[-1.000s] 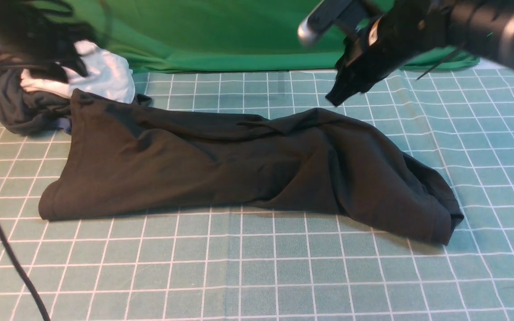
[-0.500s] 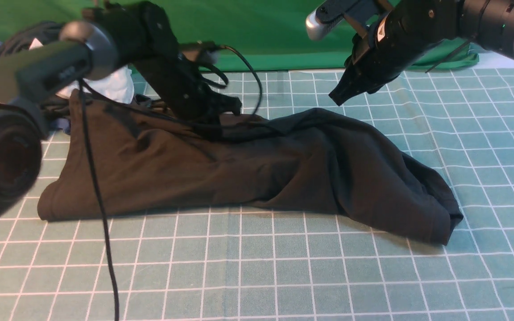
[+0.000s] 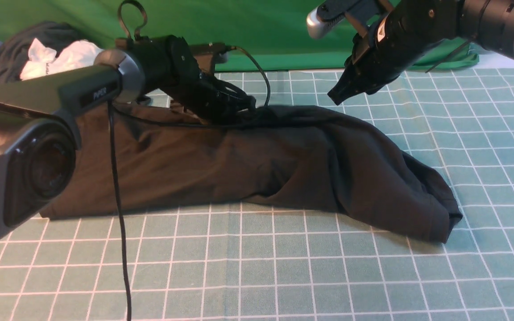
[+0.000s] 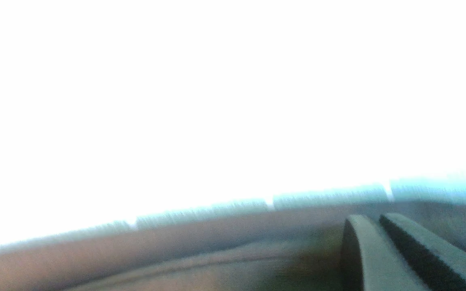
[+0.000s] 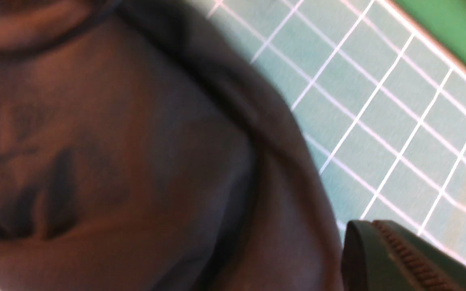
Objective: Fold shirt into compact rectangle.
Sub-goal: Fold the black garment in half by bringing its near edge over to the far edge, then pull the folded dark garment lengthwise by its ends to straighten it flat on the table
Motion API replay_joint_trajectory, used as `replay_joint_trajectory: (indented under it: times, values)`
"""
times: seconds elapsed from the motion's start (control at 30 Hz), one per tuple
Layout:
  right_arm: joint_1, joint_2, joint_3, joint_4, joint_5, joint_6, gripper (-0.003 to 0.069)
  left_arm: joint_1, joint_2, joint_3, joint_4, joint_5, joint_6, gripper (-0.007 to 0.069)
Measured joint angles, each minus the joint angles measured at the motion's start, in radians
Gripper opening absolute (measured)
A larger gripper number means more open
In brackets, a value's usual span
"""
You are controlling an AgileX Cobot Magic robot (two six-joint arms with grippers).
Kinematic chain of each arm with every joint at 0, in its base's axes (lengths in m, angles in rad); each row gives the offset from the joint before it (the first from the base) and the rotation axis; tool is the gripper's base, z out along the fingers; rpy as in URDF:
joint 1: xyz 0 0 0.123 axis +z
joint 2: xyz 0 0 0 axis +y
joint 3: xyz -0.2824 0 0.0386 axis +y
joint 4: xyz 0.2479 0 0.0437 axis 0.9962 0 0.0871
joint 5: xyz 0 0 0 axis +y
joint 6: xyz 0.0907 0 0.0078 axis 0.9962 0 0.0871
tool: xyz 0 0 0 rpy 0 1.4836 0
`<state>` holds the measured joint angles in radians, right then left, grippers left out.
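As the front view has it: the left gripper (image 3: 241,109), off by the heap of other clothes (image 3: 56,58) a second ago, has swung in and come down on the far edge of the shirt (image 3: 283,165), which lies as a long rumpled band across the gridded mat (image 3: 283,267).
Left jaws: closed. The far edge has risen a little and drawn straighter, so they seem to press on the cloth, shut on nothing, though the tips are lost against the dark fabric.
Right gripper (image 3: 335,96): closed on nothing, hanging above the shirt's right part, hardly moved.
Left wrist view: mostly glare; two fingers (image 4: 368,254) pressed together, with brownish cloth right under them.
Right wrist view: one finger (image 5: 386,262) clear above the shirt, with mat beside it.
Meaning for the task: the fold is only starting. No hold looks taken yet, and the right arm would likely need its own.
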<state>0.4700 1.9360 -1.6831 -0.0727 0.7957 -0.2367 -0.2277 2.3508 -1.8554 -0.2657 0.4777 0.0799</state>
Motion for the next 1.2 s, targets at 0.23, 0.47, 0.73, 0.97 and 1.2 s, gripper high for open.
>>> replay_joint_trajectory:
  times: [0.23, 0.47, 0.73, 0.97, 1.2]
  values:
    - [0.0, 0.0, 0.0, 0.0, 0.076, 0.0, 0.0012, 0.032, -0.024, -0.094, 0.034, 0.116, -0.048, 0.0007]
    - [-0.035, -0.039, 0.0, 0.003, 0.253, 0.0, 0.0012, 0.038, -0.194, -0.143, 0.193, 0.422, -0.035, 0.0007]
    - [-0.25, -0.11, 0.128, 0.168, 0.39, 0.027, 0.0012, 0.049, -0.422, 0.161, 0.246, 0.489, -0.037, 0.0007]
    - [-0.298, -0.117, 0.331, 0.231, 0.25, 0.051, 0.0131, 0.053, -0.533, 0.526, 0.23, 0.294, -0.05, 0.0007]
    - [-0.299, -0.059, 0.371, 0.271, 0.099, 0.043, 0.041, 0.107, -0.438, 0.583, 0.155, 0.252, -0.072, 0.0007]
